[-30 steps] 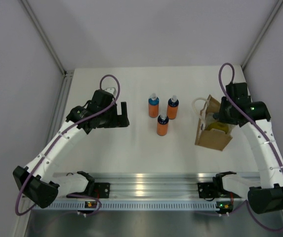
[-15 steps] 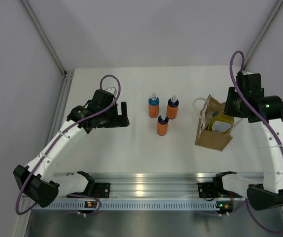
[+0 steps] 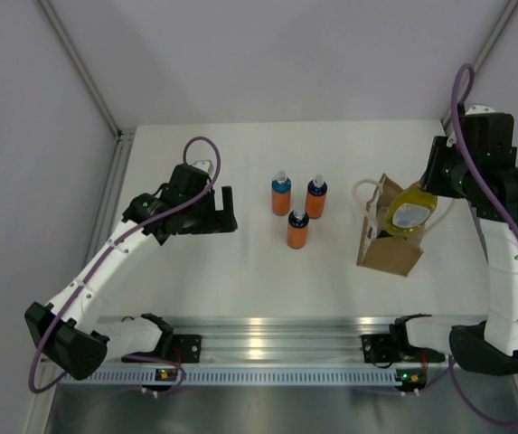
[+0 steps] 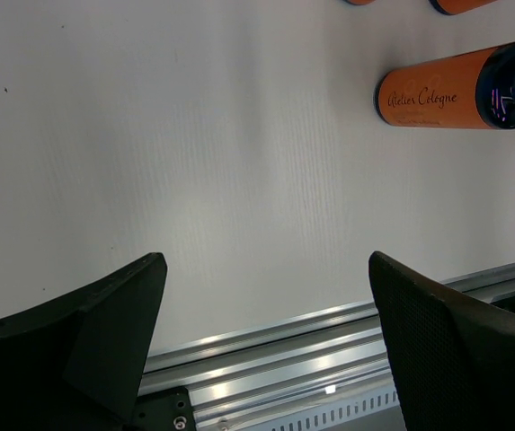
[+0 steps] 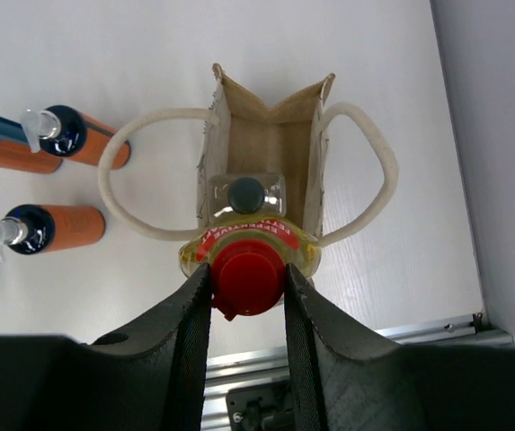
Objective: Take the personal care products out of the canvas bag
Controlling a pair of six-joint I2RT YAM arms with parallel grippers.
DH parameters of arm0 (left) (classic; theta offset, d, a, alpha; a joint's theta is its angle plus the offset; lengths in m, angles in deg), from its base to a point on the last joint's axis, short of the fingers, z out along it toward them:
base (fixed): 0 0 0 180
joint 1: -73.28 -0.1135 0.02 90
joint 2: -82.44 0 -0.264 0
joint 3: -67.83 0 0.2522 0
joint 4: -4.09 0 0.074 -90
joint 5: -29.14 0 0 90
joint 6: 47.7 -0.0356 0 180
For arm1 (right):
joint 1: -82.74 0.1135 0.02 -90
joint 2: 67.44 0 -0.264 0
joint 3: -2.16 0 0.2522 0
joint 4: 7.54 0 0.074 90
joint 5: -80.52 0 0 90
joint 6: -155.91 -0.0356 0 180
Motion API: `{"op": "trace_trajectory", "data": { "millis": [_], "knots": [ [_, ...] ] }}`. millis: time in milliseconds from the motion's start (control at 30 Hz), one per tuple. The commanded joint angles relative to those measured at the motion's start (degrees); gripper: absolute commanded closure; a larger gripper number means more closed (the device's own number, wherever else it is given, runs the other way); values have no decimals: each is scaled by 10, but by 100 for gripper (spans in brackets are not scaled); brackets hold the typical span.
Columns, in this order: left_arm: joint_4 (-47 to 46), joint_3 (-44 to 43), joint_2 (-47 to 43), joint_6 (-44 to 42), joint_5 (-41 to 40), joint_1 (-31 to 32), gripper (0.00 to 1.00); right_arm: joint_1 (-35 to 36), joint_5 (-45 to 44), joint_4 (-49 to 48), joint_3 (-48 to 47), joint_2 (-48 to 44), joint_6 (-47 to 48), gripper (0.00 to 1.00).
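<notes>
My right gripper is shut on the red cap of the rounded yellow bottle and holds it above the tan canvas bag, which stands at the right of the table. In the right wrist view the clear squarish bottle with a dark cap stands inside the bag. Three orange bottles stand in a cluster at the table's middle. My left gripper is open and empty, left of them; one orange bottle shows in its view.
The bag's cream looped handles spread out to both sides. An aluminium rail runs along the near edge. Grey walls close in the table at left, right and back.
My right gripper has risen, lifting the yellow bottle out of the bag. The left arm has not moved.
</notes>
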Motion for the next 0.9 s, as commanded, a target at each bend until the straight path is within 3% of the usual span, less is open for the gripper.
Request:
{"op": "trace_trajectory", "data": {
  "millis": [0,433,733,867],
  "knots": [
    [-24,5,-4,5,-1,2,2,-12,30,0,-63,-3,5,100],
    [-28,7,-4,5,0,1,2,8,163,-69,-76,-13,3,100],
    [-27,13,-11,4,-1,1,2,179,94,-105,-44,8,-5,100],
    [-28,16,-13,5,-2,2,2,239,76,-152,23,10,-12,100]
  ]
}}
